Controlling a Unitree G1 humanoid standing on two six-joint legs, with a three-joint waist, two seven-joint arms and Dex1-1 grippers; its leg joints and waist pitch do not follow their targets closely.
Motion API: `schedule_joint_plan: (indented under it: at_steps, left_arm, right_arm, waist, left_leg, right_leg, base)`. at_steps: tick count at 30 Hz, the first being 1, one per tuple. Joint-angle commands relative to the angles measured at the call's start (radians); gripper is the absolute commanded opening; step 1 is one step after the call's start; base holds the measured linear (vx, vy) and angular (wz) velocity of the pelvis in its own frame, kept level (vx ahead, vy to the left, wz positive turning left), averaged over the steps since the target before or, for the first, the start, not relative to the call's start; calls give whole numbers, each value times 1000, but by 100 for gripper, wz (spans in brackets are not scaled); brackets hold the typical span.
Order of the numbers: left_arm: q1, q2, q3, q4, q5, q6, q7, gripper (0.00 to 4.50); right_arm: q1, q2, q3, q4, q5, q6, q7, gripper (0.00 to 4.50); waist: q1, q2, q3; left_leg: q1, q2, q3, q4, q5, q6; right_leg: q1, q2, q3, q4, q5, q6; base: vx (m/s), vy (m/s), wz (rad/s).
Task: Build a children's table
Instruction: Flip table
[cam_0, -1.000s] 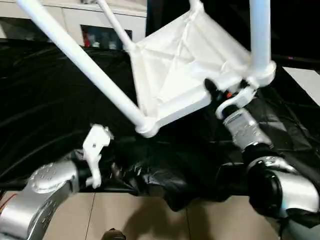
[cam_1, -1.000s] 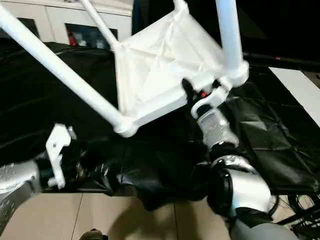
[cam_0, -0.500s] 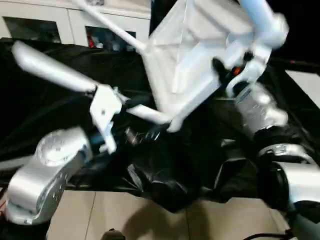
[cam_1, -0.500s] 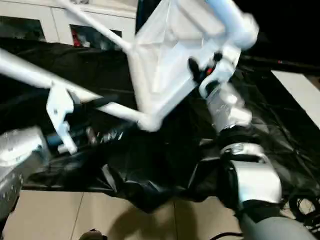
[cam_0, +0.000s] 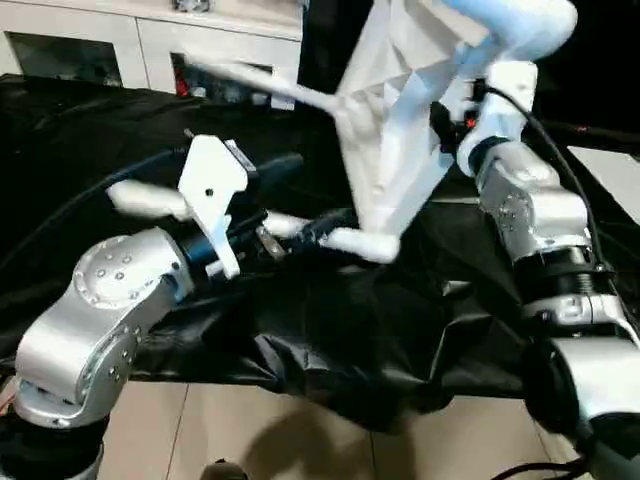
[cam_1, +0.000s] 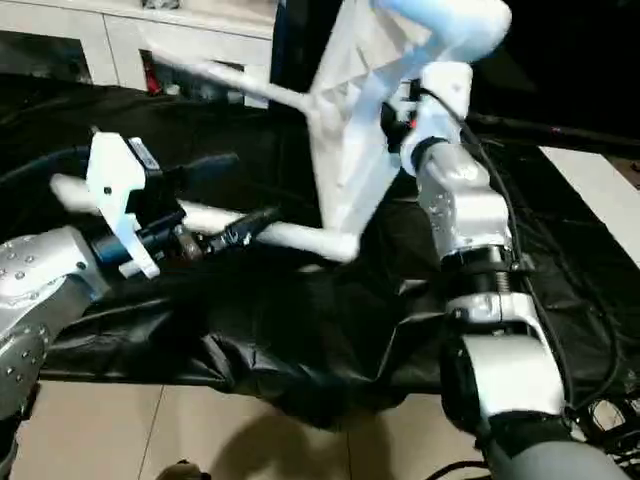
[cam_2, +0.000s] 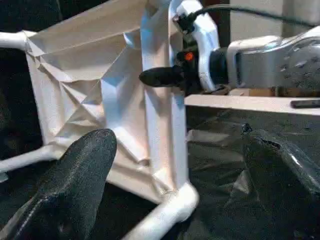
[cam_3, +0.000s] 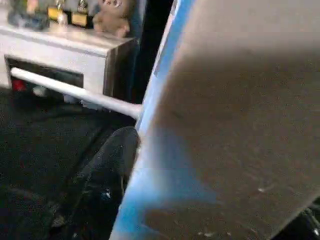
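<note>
Table (cam_0: 400, 130) tilted on edge | right claw (cam_2: 165, 76) grips rim | cabinet (cam_0: 150, 45) behind

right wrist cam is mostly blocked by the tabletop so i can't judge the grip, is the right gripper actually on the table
Observer: Yes. The left wrist view shows the right gripper shut on the rim of the table, one finger lying on the ribbed underside.
Operator: and the left gripper
Observer: The left gripper is open wide, facing that underside and holding nothing.
Operator: how's the table sitting
Observer: It is tipped up almost on edge over the black sheet, with its legs pointing to the robot's left.
</note>
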Motion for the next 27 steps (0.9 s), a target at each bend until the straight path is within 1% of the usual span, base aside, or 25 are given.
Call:
schedule_joint_plan:
  at_steps: [1, 3, 4, 5, 6, 7, 8, 9, 10, 11, 13, 14, 15, 16, 18, 19, 20, 21, 22, 23, 24, 25, 26, 27]
  left_arm:
    - [-31, 12, -12, 19, 35, 3, 16, 450]
    - [-45, 15, -12, 31, 50, -2, 29, 450]
    - [-50, 15, -12, 35, 54, -5, 33, 450]
    - [-62, 16, -12, 41, 60, -6, 39, 450]
    - [-62, 16, -12, 41, 60, -6, 39, 450]
    - [-69, 17, -13, 44, 66, -5, 44, 450]
    - [-82, 19, -16, 49, 82, -6, 56, 450]
    - [-89, 20, -17, 55, 93, -9, 61, 450]
    - [-95, 21, -19, 61, 103, -15, 66, 450]
    - [-103, 15, -15, 69, 108, -18, 74, 450]
    - [-117, 6, -7, 82, 121, -27, 93, 450]
    - [-123, 1, -3, 88, 129, -31, 104, 450]
    - [-135, -2, -2, 95, 135, -41, 111, 450]
    - [-143, -3, -2, 98, 138, -46, 112, 450]
    - [-159, 5, -17, 99, 160, -69, 106, 450]
    - [-168, 5, -25, 100, 170, -78, 106, 450]
    - [-178, 1, -32, 102, 179, -88, 106, 450]
    - [-185, 1, -45, 101, 181, -102, 90, 450]
    - [-187, 4, -53, 101, 181, -110, 77, 450]
    - [-188, 11, -65, 100, 195, -127, 70, 450]
    - [-184, 21, -80, 103, 223, -171, 61, 450]
    - [-183, 25, -86, 105, 236, -190, 60, 450]
    - [-181, 31, -96, 111, 261, -226, 60, 450]
    - [-177, 49, -121, 123, 333, -336, 67, 450]
  right_arm:
    - [75, 1, 63, 32, -49, 116, 11, 228]
    - [87, 8, 82, -1, -56, 144, 13, 228]
    - [91, 11, 85, -9, -57, 151, 12, 228]
    - [100, 16, 91, -30, -56, 166, 16, 228]
    - [100, 16, 91, -30, -56, 166, 16, 228]
    - [105, 18, 97, -45, -56, 176, 21, 228]
    - [110, 21, 103, -62, -55, 188, 25, 228]
    - [113, 22, 105, -74, -58, 193, 24, 228]
    - [116, 25, 104, -86, -60, 194, 19, 228]
    - [118, 30, 99, -97, -60, 197, 12, 228]
    - [124, 33, 102, -108, -65, 201, 5, 228]
    - [128, 33, 105, -111, -67, 203, 3, 228]
    - [143, 35, 118, -130, -73, 216, 9, 228]
    - [156, 37, 128, -147, -76, 226, 13, 228]
    - [187, 47, 145, -194, -76, 254, 20, 228]
    - [201, 52, 153, -211, -81, 260, 19, 228]
    - [214, 57, 159, -218, -90, 258, 12, 254]
    - [225, 64, 167, -210, -104, 237, 1, 254]
    - [230, 68, 170, -204, -112, 224, -3, 270]
    - [233, 76, 163, -194, -110, 205, -6, 270]
    - [238, 80, 164, -184, -110, 177, -1, 284]
    - [240, 81, 164, -181, -109, 164, 4, 293]
    - [243, 85, 162, -175, -106, 139, 11, 303]
    - [253, 92, 157, -162, -97, 69, 31, 311]
  waist:
    - [-16, 30, -48]
    - [-16, 29, -49]
    - [-15, 31, -49]
    - [-17, 29, -47]
    - [-17, 30, -47]
    - [-19, 27, -45]
    - [-19, 23, -45]
    - [-17, 24, -46]
    - [-19, 24, -45]
    - [-22, 22, -43]
    - [-27, 23, -45]
    - [-30, 23, -46]
    - [-32, 18, -45]
    - [-33, 20, -46]
    - [-34, 22, -48]
    - [-34, 17, -46]
    - [-35, 21, -47]
    - [-37, 20, -46]
    - [-39, 21, -44]
    - [-41, 19, -43]
    - [-42, 20, -43]
    - [-44, 19, -43]
    - [-49, 20, -46]
    - [-47, 20, -52]
  left_leg:
    - [25, -2, 3, -83, -362, -125]
    - [26, -2, 1, -84, -368, -128]
    - [26, -1, 0, -85, -366, -132]
    - [29, -1, 0, -87, -391, -137]
    - [31, -1, -1, -87, -404, -139]
    - [32, -2, -2, -88, -436, -139]
    - [32, -3, -3, -87, -444, -136]
    - [34, -3, -3, -87, -447, -134]
    - [31, -3, -5, -88, -448, -133]
    - [31, -3, -5, -89, -459, -133]
    - [33, -3, -7, -89, -470, -133]
    - [31, -3, -8, -89, -467, -133]
    - [31, -3, -8, -89, -464, -130]
    - [30, -3, -8, -89, -451, -130]
    - [29, -2, -8, -90, -431, -131]
    - [28, -3, -8, -91, -426, -128]
    - [30, -2, -8, -91, -426, -131]
    - [29, -2, -8, -91, -429, -132]
    - [31, -3, -8, -93, -446, -133]
    - [33, -3, -9, -92, -470, -133]
    - [34, -4, -10, -92, -480, -132]
    - [33, -4, -12, -93, -492, -128]
    - [30, -2, -14, -92, -494, -127]
    - [27, -1, -15, -92, -470, -126]
  right_leg:
    - [13, -23, 31, -87, -284, -53]
    - [13, -24, 31, -86, -277, -52]
    - [13, -23, 31, -85, -265, -53]
    - [9, -22, 31, -88, -274, -53]
    - [9, -22, 30, -88, -282, -53]
    - [7, -22, 30, -92, -316, -49]
    - [8, -23, 30, -94, -332, -46]
    - [6, -25, 31, -96, -346, -43]
    - [8, -26, 31, -97, -356, -39]
    - [6, -26, 30, -100, -376, -35]
    - [5, -27, 30, -102, -391, -35]
    - [6, -28, 30, -101, -385, -37]
    - [6, -26, 29, -102, -384, -37]
    - [7, -27, 31, -99, -370, -37]
    - [9, -26, 31, -97, -338, -39]
    - [10, -25, 31, -97, -333, -38]
    - [9, -26, 32, -96, -328, -39]
    - [9, -26, 32, -97, -330, -39]
    - [6, -27, 32, -101, -355, -38]
    - [5, -29, 31, -106, -394, -33]
    - [4, -28, 31, -107, -408, -32]
    - [3, -31, 31, -111, -426, -31]
    - [5, -33, 31, -111, -422, -33]
    - [10, -35, 31, -108, -387, -38]
  base:
    - [0, 0, 0]
    - [0, 0, 0]
    - [0, 0, 0]
    - [0, 0, 0]
    - [0, 0, 0]
    - [0, 0, 0]
    - [0, 0, 0]
    - [0, 0, 0]
    - [0, 0, 0]
    - [0, 0, 0]
    - [0, 0, 0]
    - [0, 0, 0]
    - [0, 0, 0]
    - [0, 0, 0]
    - [0, 0, 0]
    - [0, 0, 0]
    - [0, 0, 0]
    - [0, 0, 0]
    - [0, 0, 0]
    - [0, 0, 0]
    - [0, 0, 0]
    - [0, 0, 0]
    - [0, 0, 0]
    - [0, 0, 0]
